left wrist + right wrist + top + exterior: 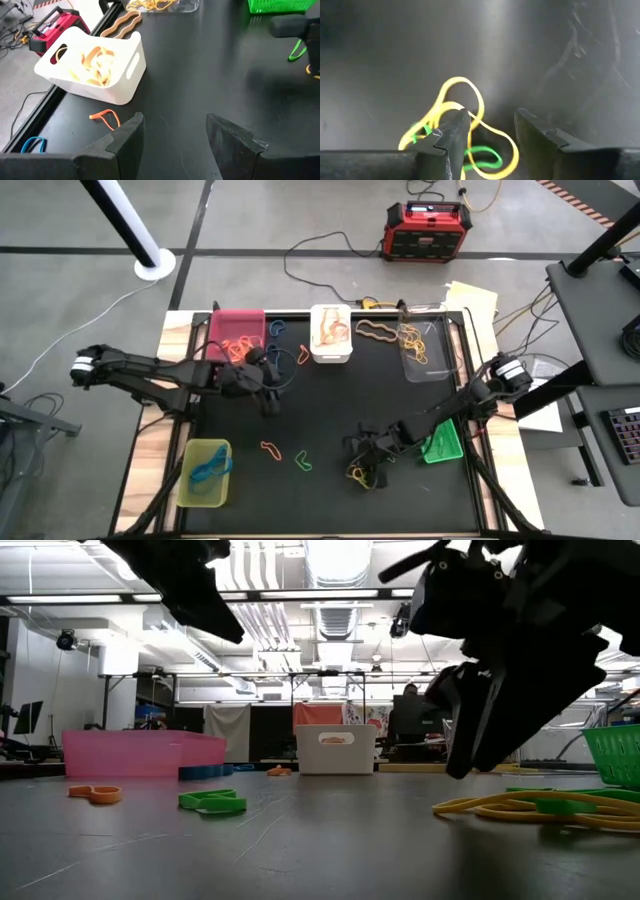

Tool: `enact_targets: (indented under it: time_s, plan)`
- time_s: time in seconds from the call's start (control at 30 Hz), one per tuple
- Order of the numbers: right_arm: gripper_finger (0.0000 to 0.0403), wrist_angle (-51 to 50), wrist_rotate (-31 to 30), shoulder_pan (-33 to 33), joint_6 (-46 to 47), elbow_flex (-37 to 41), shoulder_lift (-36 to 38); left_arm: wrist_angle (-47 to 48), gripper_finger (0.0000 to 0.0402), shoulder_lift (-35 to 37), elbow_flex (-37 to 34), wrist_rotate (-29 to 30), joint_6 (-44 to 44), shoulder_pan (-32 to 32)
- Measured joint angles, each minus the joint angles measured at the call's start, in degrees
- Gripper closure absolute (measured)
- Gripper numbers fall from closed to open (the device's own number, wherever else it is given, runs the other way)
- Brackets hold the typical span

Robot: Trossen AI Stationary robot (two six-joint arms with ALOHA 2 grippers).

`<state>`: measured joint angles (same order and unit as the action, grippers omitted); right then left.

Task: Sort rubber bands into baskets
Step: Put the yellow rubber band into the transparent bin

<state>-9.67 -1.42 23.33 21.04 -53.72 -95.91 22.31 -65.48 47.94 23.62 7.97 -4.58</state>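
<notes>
While my left gripper (268, 392) waits parted near the pink basket (236, 332), my right gripper (490, 131) stands parted over tangled yellow and green rubber bands (465, 135).

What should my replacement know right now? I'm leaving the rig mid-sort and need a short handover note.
Left gripper: open, empty, hanging near the pink basket and the white basket.
Right gripper: jaws apart, down at a tangle of yellow and green bands beside the green basket; nothing visibly gripped.
Done: bands already lie in the pink, white, clear and yellow-green baskets.
Left: the yellow-green tangle, the orange and green bands mid-table, blue ones between the pink and white baskets, and a large tan band between the white and clear baskets.
</notes>
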Motion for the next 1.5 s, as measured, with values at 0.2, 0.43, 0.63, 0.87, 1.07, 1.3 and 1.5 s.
enact_targets:
  time_s: [0.2, 0.43, 0.63, 0.87, 1.07, 1.3, 1.5]
  plan:
    - [0.0239, 0.04, 0.37, 1.08, -0.87, -3.89, -3.96, -0.06, 0.0207, -2.55, 0.00, 0.00, 0.00, 0.00]
    - [0.0256, -3.21, -0.06, 1.44, -0.61, -5.73, -7.79, -0.34, 0.0207, -4.37, 0.00, -0.01, 0.00, -0.05]
    - [0.0306, -4.16, -0.55, 1.42, -0.96, -6.49, -10.54, -0.42, 0.0207, -4.56, 0.00, -0.09, 0.00, -0.93]
    - [0.0389, -4.41, -1.58, 1.40, -3.94, -6.19, -8.35, -1.08, 0.0207, -4.54, 0.00, -0.13, 0.00, -1.25]
    - [0.0394, -5.49, -4.69, 1.42, -4.45, -5.87, -3.00, -1.30, 0.0207, -4.54, 0.00, -0.13, 0.00, -1.25]
    - [0.0394, -5.51, -20.67, 1.43, -5.75, -5.92, 3.16, -1.77, 0.0207, -4.61, 0.00, -0.13, -0.01, -1.25]
    - [0.0394, -5.37, -31.77, 1.43, -12.44, -5.96, 7.99, -1.74, 0.0207, -4.61, -0.09, -0.13, -0.02, -1.25]
